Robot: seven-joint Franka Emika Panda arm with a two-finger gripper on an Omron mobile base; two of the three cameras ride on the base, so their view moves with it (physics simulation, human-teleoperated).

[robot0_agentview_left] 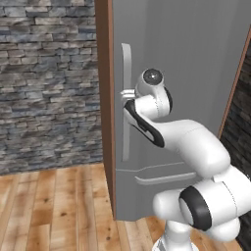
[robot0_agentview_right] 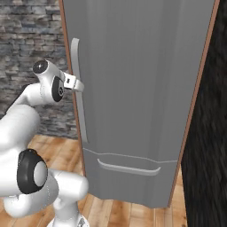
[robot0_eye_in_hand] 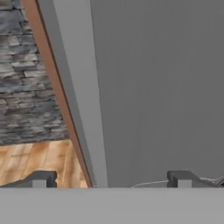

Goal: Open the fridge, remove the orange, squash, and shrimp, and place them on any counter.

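The fridge (robot0_agentview_left: 186, 73) (robot0_agentview_right: 142, 80) (robot0_eye_in_hand: 166, 87) is a tall flat grey front with its door shut. A long pale vertical bar handle (robot0_agentview_left: 126, 63) (robot0_agentview_right: 75, 53) (robot0_eye_in_hand: 74, 87) runs down its left edge. My gripper (robot0_agentview_left: 126, 93) (robot0_agentview_right: 80, 85) (robot0_eye_in_hand: 111, 179) is open at the handle, about mid-height. In the hand view the bar passes between the two fingertips (robot0_eye_in_hand: 41, 179), which stand apart from it. The orange, squash and shrimp are hidden behind the shut door. The counter is out of view.
A brown wooden panel (robot0_agentview_left: 104, 98) (robot0_agentview_right: 195, 97) frames the fridge on both sides. A grey stone wall (robot0_agentview_left: 49, 83) (robot0_eye_in_hand: 22, 78) and wooden floor (robot0_agentview_left: 54, 206) lie to the left. A lower drawer handle (robot0_agentview_left: 164, 178) (robot0_agentview_right: 128, 168) crosses the fridge's bottom part.
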